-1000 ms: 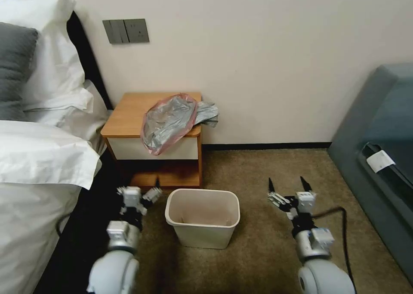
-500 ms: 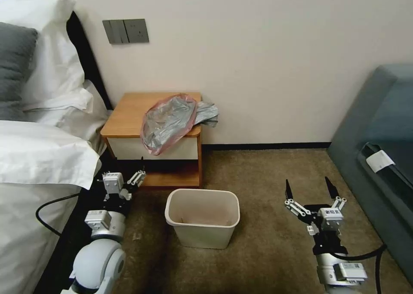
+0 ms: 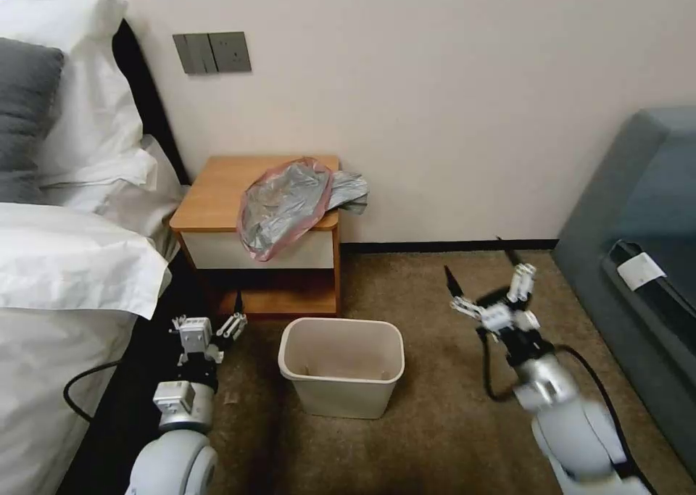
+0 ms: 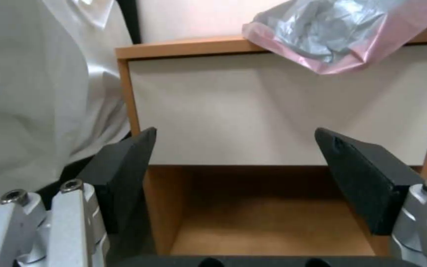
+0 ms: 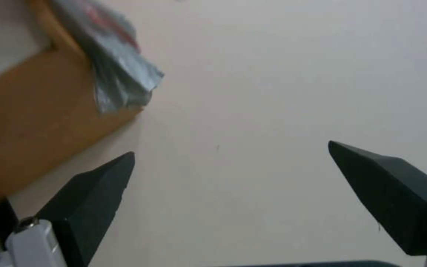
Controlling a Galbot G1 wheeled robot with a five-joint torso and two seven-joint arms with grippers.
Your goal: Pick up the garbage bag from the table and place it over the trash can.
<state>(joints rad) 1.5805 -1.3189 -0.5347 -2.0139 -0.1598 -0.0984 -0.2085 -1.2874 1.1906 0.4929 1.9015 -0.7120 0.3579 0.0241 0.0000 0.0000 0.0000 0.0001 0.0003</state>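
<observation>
The garbage bag (image 3: 288, 202) lies crumpled on the right part of the table (image 3: 209, 190), grey with a pinkish rim that hangs over the white drawer front. On the carpet in front of the table stands the trash can (image 3: 341, 399), beige and with nothing over it. My left gripper (image 3: 210, 321) is open, low by the table's left leg, facing the drawer front (image 4: 272, 111) with the garbage bag (image 4: 332, 33) above it. My right gripper (image 3: 478, 263) is open and raised to the right of the trash can, pointing at the wall. In its wrist view the garbage bag (image 5: 119, 74) hangs off the table's edge (image 5: 35, 111).
A bed with white linen (image 3: 65, 263) and pillows lies close on the left. A grey sofa (image 3: 638, 248) takes up the right. Brown carpet (image 3: 435, 422) lies between them. A black cable (image 3: 87, 383) loops beside my left arm.
My right gripper has risen and swung forward and left toward the wall. My left gripper has shifted left, then dropped back slightly. The bag and trash can have not moved.
</observation>
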